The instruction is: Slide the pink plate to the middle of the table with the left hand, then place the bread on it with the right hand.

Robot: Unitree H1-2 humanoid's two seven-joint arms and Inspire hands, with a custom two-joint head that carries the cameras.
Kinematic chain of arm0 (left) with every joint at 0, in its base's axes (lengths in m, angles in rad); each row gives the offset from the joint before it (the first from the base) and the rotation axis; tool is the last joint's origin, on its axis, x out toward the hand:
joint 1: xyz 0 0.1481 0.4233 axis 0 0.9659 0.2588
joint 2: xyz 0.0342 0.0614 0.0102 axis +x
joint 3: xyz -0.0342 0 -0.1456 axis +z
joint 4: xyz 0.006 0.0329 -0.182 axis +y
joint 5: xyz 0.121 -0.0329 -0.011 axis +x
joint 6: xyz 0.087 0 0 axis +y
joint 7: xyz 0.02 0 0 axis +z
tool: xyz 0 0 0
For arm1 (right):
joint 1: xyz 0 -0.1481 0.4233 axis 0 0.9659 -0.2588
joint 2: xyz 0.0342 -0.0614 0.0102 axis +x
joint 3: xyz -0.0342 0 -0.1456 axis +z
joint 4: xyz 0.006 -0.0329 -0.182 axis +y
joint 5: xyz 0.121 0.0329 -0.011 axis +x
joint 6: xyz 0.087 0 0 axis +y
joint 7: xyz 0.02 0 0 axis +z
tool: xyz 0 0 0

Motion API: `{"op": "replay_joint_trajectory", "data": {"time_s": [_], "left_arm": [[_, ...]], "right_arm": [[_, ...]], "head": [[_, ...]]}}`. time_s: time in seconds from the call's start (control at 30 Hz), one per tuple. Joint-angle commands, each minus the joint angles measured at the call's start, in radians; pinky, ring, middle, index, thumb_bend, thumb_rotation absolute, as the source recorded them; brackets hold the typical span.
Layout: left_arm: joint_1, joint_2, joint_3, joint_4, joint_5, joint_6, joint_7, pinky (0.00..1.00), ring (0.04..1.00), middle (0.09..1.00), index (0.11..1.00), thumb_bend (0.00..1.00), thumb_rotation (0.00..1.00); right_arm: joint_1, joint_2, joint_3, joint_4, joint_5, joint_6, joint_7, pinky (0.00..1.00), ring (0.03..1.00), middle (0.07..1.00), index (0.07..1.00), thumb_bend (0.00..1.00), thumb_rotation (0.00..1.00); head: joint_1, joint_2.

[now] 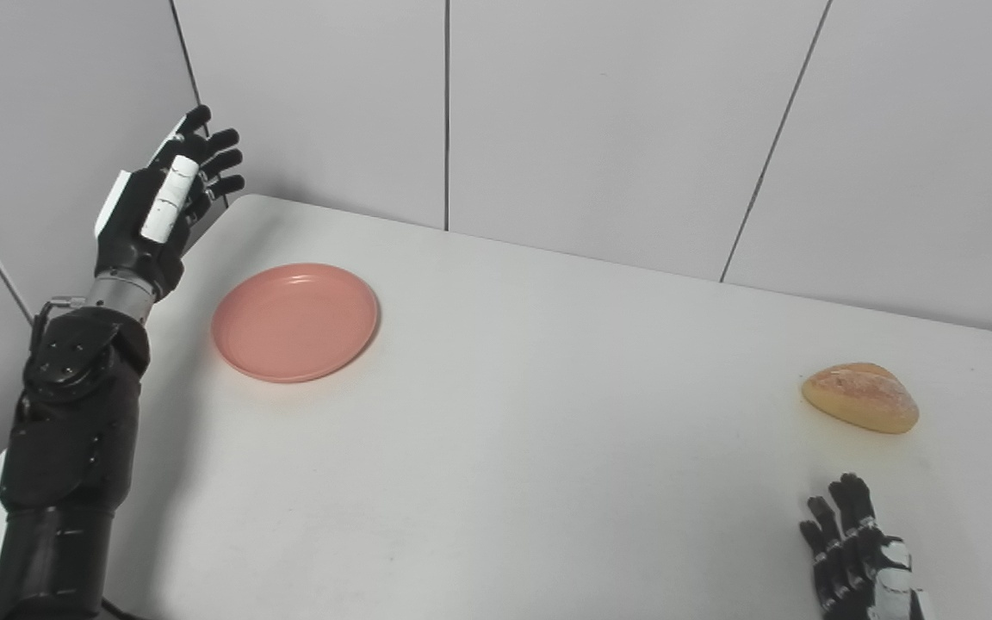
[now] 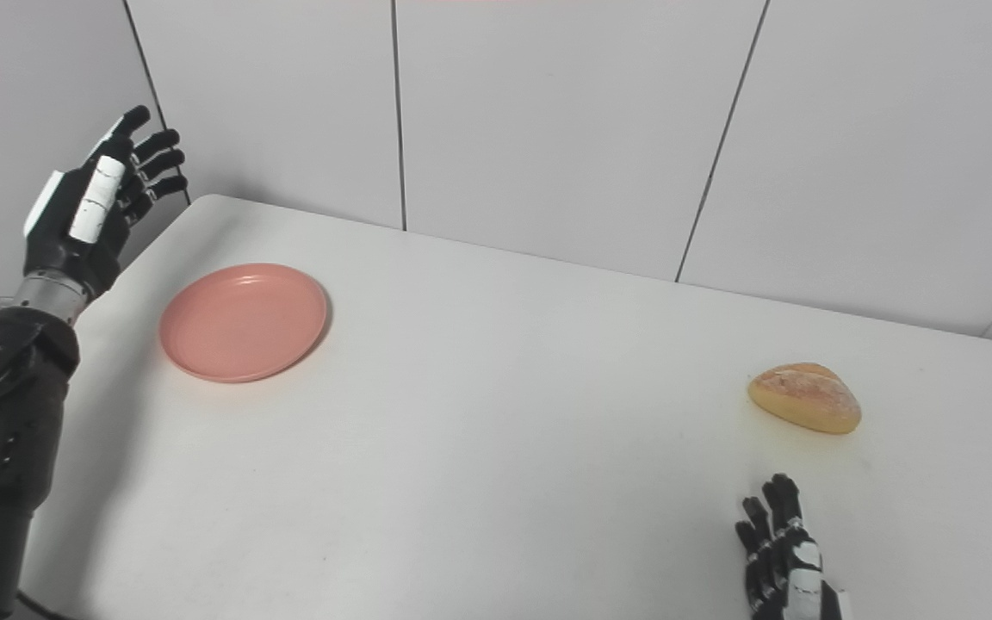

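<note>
No readable writing anywhere. White table point(image 1: 548, 448), grey panelled wall point(image 1: 599, 120) behind. Pink plate point(image 1: 294, 321) far left; bread roll point(image 1: 860, 396) right. Left hand point(image 1: 164, 202) raised, fingers spread, empty; right hand point(image 1: 862, 555) near, open, empty.

On your table point(image 1: 548, 413), the plate point(image 1: 294, 321) lies at ten o'clock, the bread point(image 1: 860, 397) at three, well apart; your right hand point(image 1: 858, 551) sits just before the bread.
</note>
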Motion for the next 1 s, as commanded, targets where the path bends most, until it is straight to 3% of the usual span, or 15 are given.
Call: {"op": "replay_joint_trajectory", "data": {"time_s": [0.0, 0.17, 0.37, 0.77, 0.97], "left_arm": [[-0.047, 0.039, 0.019, 0.002, -0.003, -0.054, 0.003, 0.84, 0.883, 0.87, 0.929, 1.0, 0.76], [-0.04, 0.023, 0.032, 0.037, 0.005, -0.078, 0.032, 0.85, 0.906, 0.924, 0.94, 0.98, 0.75], [-0.037, 0.008, 0.023, 0.136, 0.033, -0.167, 0.049, 0.84, 0.946, 0.967, 0.974, 0.91, 0.79], [-0.081, -0.005, -0.006, 0.378, 0.041, -0.289, 0.051, 0.85, 0.928, 0.949, 0.958, 1.0, 0.74], [-0.127, -0.007, -0.028, 0.535, 0.065, -0.395, 0.052, 0.81, 0.894, 0.922, 0.947, 0.92, 0.72]], "right_arm": [[0.012, -0.006, -0.002, -0.016, 0.002, 0.034, -0.002, 1.0, 0.97, 0.996, 0.97, 0.76, 0.96], [0.011, -0.007, 0.001, -0.009, 0.004, 0.02, 0.005, 1.0, 0.973, 0.996, 0.969, 0.76, 0.94], [0.011, -0.008, 0.0, -0.007, 0.005, 0.02, 0.006, 1.0, 0.969, 0.995, 0.964, 0.78, 0.93], [0.019, -0.009, -0.002, -0.023, 0.011, 0.036, 0.002, 1.0, 0.96, 0.99, 0.953, 0.78, 0.93], [0.021, -0.01, 0.0, -0.023, 0.007, 0.031, 0.001, 1.0, 0.958, 0.992, 0.96, 0.77, 0.93]], "head": [[-0.002, -0.004], [-0.009, -0.006], [-0.012, -0.008], [-0.009, -0.002], [-0.014, -0.005]]}}
